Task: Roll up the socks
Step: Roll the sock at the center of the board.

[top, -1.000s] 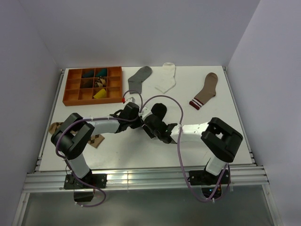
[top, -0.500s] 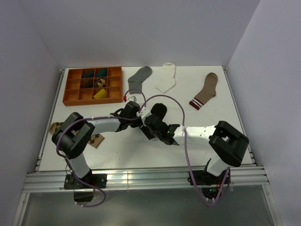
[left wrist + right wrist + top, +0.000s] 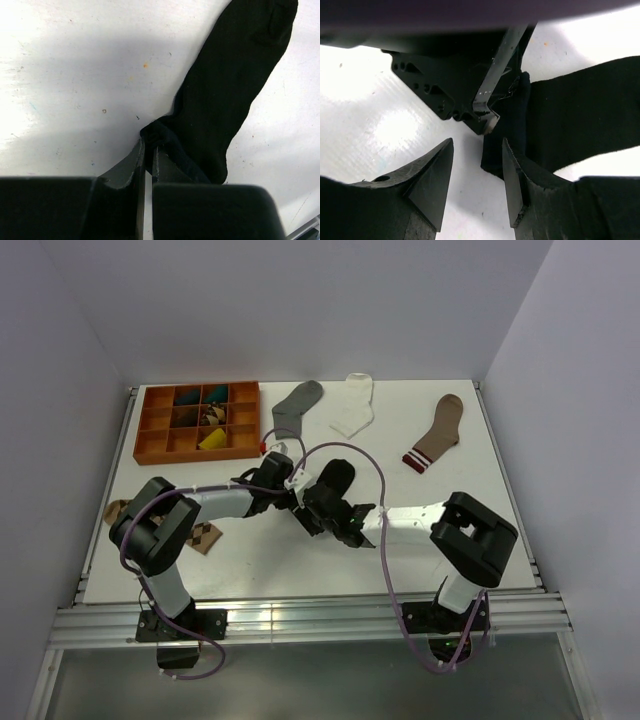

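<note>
Item: black sock (image 3: 235, 85), flat mid-counter (image 3: 260, 562). We find the left hand (image 3: 148, 146) pinched shut on its edge, seemingly to anchor a fold. The right hand (image 3: 478, 146) gapes alongside, holding nothing. Grey sock (image 3: 297, 403) and white sock (image 3: 353, 406) lie unrolled at the far edge.

White counter (image 3: 447, 486): items resting on the surface.
Orange compartment tray (image 3: 196, 456) at 10 o'clock; grey sock (image 3: 296, 404) at 12 o'clock, with white sock (image 3: 354, 408) just beside it toward 1; brown sock (image 3: 438, 432) with striped cuff at 2 o'clock; black sock (image 3: 335, 477) near centre; diamond-patterned sock (image 3: 205, 537) at 8 o'clock, partly hidden.
</note>
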